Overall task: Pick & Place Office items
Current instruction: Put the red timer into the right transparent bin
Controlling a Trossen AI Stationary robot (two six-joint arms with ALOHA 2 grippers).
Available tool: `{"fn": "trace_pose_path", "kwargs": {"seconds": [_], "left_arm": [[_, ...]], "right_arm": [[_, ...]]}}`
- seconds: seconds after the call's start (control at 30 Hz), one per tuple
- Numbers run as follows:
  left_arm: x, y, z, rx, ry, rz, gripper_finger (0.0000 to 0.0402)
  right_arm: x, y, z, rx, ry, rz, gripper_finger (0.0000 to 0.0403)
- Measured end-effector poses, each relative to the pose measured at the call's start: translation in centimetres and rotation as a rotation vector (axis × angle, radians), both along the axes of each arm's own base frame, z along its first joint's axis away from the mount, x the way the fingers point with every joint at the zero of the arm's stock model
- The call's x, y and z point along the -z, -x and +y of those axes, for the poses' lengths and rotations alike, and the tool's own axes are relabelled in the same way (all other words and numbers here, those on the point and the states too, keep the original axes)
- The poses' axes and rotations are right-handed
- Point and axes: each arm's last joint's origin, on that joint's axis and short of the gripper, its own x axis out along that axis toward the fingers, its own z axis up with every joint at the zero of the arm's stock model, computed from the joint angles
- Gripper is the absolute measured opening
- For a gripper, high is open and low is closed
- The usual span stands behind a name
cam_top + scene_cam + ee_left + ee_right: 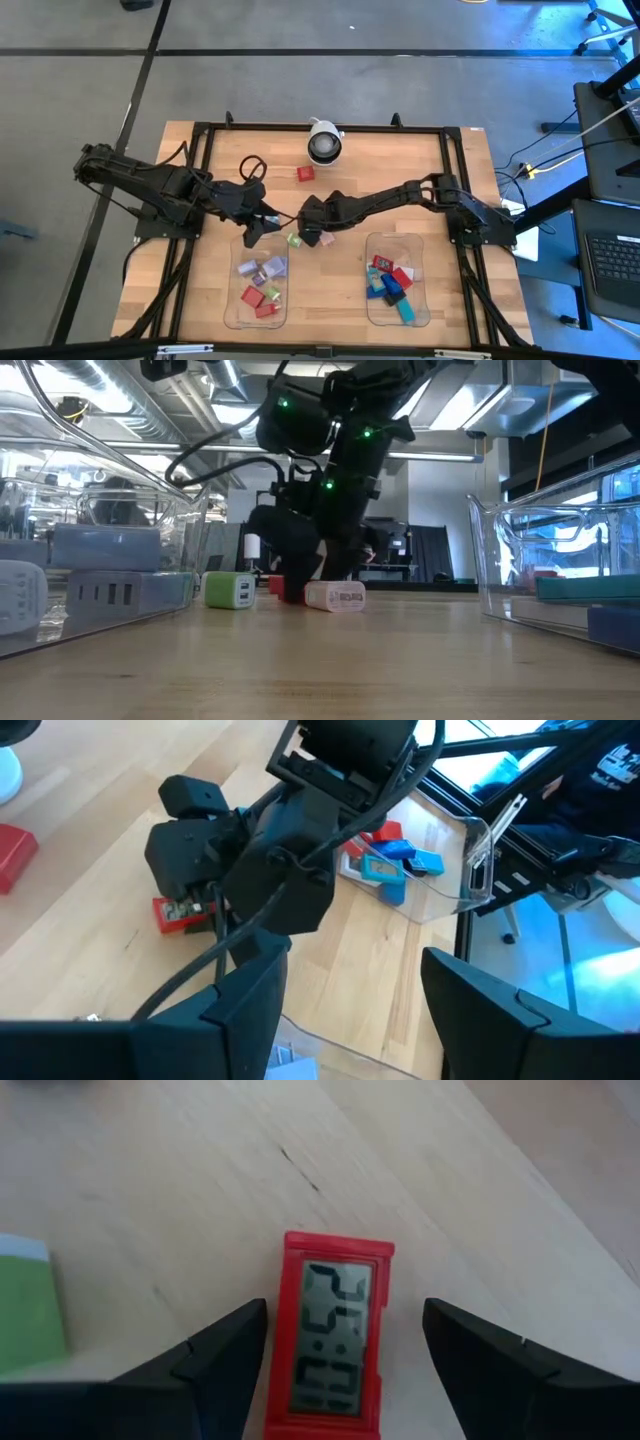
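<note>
My right gripper point(345, 1355) is open, low over the table's middle point(312, 228). Its fingers stand on either side of a red digital clock point(335, 1335) lying flat on the wood, with a gap on each side. The left wrist view shows that clock point(180, 912) under the right gripper. A green-and-white block point(295, 240) and a pink item point(325, 238) lie next to it, and a red block point(305, 173) lies farther off. My left gripper point(355, 1010) is open and holds nothing, at the far end of the left tray point(250, 232).
Left clear tray point(238, 300) holds lilac, red and green items. Right clear tray point(372, 300) holds red, blue and teal ones. A white-and-black camera dome point(323, 143) stands near the far edge, with a black cable loop point(252, 165) beside it. The two grippers are close together.
</note>
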Motion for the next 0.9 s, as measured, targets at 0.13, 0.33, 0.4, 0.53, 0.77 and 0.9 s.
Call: {"fn": "trace_pose_path", "kwargs": {"seconds": [0.13, 0.33, 0.4, 0.53, 0.77, 0.9], "left_arm": [[0.0, 0.0, 0.0, 0.001, -0.001, 0.0, 0.0228], [0.0, 0.0, 0.0, 0.001, -0.002, 0.0, 0.0228], [0.0, 0.0, 0.0, 0.0, -0.002, -0.001, 0.0228], [0.0, 0.0, 0.0, 0.0, -0.002, -0.001, 0.0228], [0.0, 0.0, 0.0, 0.001, -0.002, -0.001, 0.0228], [0.0, 0.0, 0.0, 0.01, -0.019, -0.004, 0.0228]], "right_arm": [[0.0, 0.1, 0.3, -0.008, -0.002, 0.013, 0.0254], [0.1, 0.2, 0.5, -0.037, -0.093, 0.03, 0.0189], [0.1, 0.2, 0.6, -0.042, -0.105, 0.034, 0.0165], [0.1, 0.3, 0.6, -0.048, -0.11, 0.044, 0.0144], [-1.2, 0.8, 0.7, -0.029, -0.144, 0.028, 0.0151], [-4.8, 1.2, 0.6, -0.024, -0.112, -0.065, 0.0153]]}}
